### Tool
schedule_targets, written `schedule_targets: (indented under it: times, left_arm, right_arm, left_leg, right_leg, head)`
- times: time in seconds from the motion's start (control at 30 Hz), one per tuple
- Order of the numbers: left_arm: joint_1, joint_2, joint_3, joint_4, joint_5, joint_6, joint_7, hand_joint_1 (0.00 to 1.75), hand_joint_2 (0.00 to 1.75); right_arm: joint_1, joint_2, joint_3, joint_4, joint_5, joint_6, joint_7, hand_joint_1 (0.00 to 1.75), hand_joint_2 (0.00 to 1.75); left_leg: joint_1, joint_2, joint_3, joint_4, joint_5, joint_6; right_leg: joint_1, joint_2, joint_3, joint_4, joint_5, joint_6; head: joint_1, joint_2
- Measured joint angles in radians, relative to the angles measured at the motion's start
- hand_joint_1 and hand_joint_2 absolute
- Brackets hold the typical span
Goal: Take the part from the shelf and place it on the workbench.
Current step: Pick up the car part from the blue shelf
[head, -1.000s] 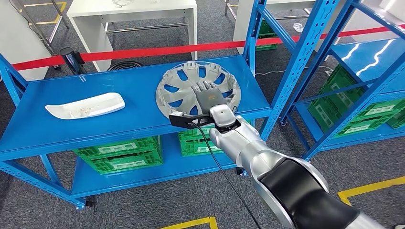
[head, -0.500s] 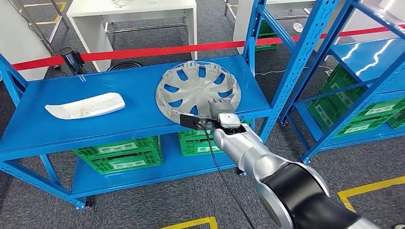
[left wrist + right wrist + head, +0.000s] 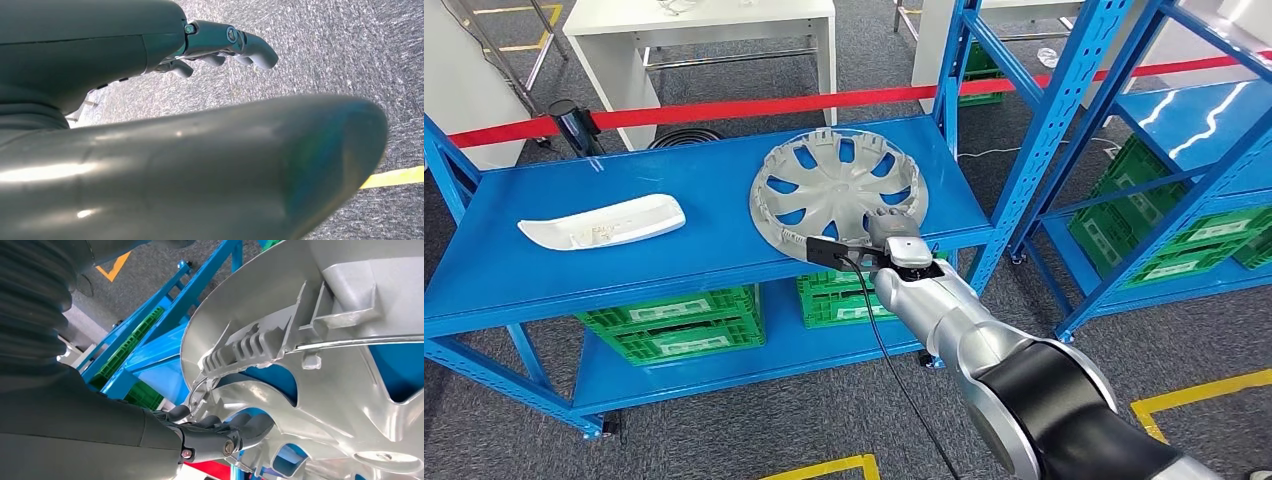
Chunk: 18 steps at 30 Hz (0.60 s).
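Observation:
A silver hubcap [image 3: 834, 180] lies hollow side up on the blue shelf [image 3: 714, 235], towards its right end. My right hand [image 3: 890, 225] is at the hubcap's near rim. In the right wrist view its dark fingers [image 3: 235, 432] curl over that rim against the inside of the hubcap [image 3: 350, 375]; the thumb is hidden. A white elongated part [image 3: 602, 222] lies at the shelf's left end. My left hand [image 3: 220, 45] hangs over grey carpet with its fingers apart and nothing in them.
Green crates [image 3: 674, 325] sit on the lower shelf. A blue upright [image 3: 1024, 170] stands just right of the hubcap, with a second blue rack [image 3: 1184, 130] beyond it. Red barrier tape [image 3: 724, 108] and a white table [image 3: 704, 25] are behind the shelf.
My right hand drew back from the hubcap's centre to its near rim and now curls over that rim. The hubcap has stayed in place.

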<state>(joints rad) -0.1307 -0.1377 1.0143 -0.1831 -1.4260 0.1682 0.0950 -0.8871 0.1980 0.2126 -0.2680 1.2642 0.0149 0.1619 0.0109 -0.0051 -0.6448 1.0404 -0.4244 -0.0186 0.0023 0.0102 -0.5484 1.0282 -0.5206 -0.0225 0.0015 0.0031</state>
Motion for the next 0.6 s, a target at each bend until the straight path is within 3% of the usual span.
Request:
schedule_targets:
  times: [0.6]
  left_arm:
    - [-0.003,-0.001,0.0,0.0,-0.001,-0.002,0.009,0.0,0.0]
  right_arm:
    - [0.0,-0.003,-0.001,0.001,0.006,0.028,0.003,0.0,1.75]
  left_leg:
    - [0.0,0.0,0.0,0.0,0.0,0.0]
  right_leg:
    - [0.0,0.0,0.0,0.0,0.0,0.0]
  head:
    - [0.0,0.0]
